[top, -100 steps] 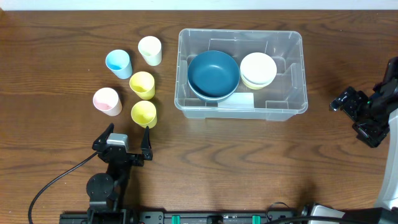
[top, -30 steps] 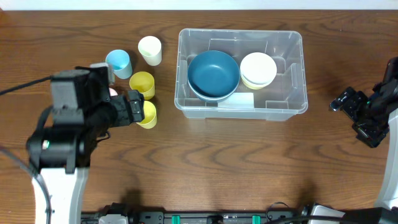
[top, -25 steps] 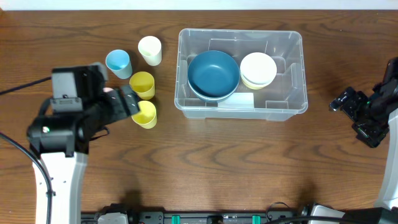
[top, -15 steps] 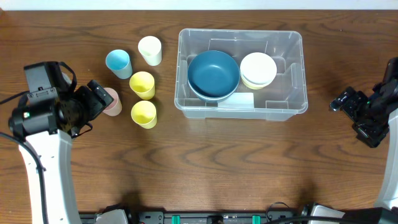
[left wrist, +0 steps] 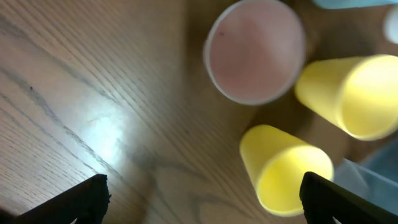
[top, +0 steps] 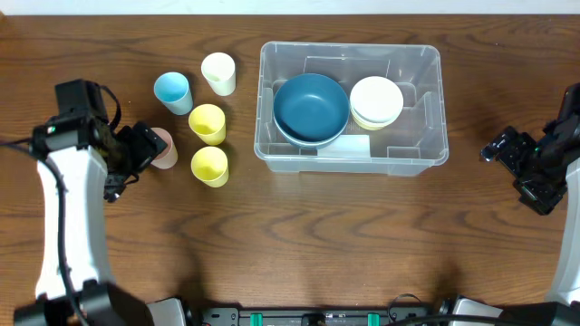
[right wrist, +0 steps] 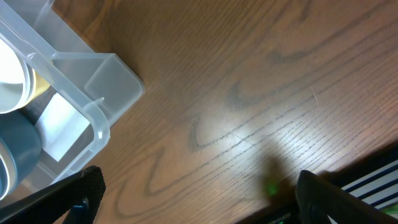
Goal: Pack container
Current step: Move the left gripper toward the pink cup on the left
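Pink cup (top: 164, 148) stands left of the container (top: 362, 45). Farther left, the left gripper (top: 139, 154) hovers spread wide, likely readying to grasp it.

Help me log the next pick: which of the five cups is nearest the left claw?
The pink cup, right beside the left claw. The blue cup, cream cup and two yellow cups stand farther off, toward the container.

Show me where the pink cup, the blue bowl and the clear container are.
pink cup (left wrist: 255, 53), left wrist view, inside of the cup.
blue bowl (top: 311, 107), overhead view, middle of its inside.
container (top: 419, 127), overhead view, bare floor near its right wall.
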Available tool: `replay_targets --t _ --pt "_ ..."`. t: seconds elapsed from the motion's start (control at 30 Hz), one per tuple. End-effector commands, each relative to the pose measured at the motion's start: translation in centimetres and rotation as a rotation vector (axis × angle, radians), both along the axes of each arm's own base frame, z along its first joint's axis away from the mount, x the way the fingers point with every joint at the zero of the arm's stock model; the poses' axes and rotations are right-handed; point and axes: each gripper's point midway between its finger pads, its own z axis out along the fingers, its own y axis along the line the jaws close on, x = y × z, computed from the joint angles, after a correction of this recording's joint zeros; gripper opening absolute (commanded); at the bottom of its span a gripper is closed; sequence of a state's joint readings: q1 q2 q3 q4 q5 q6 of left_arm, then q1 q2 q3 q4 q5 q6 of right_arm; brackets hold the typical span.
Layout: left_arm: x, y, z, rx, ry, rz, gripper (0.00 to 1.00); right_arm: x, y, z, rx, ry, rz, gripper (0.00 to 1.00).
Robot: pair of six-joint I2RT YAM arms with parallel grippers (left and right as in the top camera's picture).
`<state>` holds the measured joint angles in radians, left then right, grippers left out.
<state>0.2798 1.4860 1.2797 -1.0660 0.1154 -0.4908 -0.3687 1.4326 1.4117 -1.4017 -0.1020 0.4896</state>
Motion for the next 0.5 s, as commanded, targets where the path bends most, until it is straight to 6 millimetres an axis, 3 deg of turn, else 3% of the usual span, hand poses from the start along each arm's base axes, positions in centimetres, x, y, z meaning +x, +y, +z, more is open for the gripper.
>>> replay_targets --t 0.0,0.47 --pt "0.1 1.0 -2.0 0.024 0.068 0.030 0.98 -0.1 -0.1 0.3 0.001 -0.011 -0.016 0.99" --pt "1.1 2.5 -7.9 0.037 0.217 0.060 0.98 -0.1 -0.1 0.3 0.001 -0.011 -0.016 0.99"
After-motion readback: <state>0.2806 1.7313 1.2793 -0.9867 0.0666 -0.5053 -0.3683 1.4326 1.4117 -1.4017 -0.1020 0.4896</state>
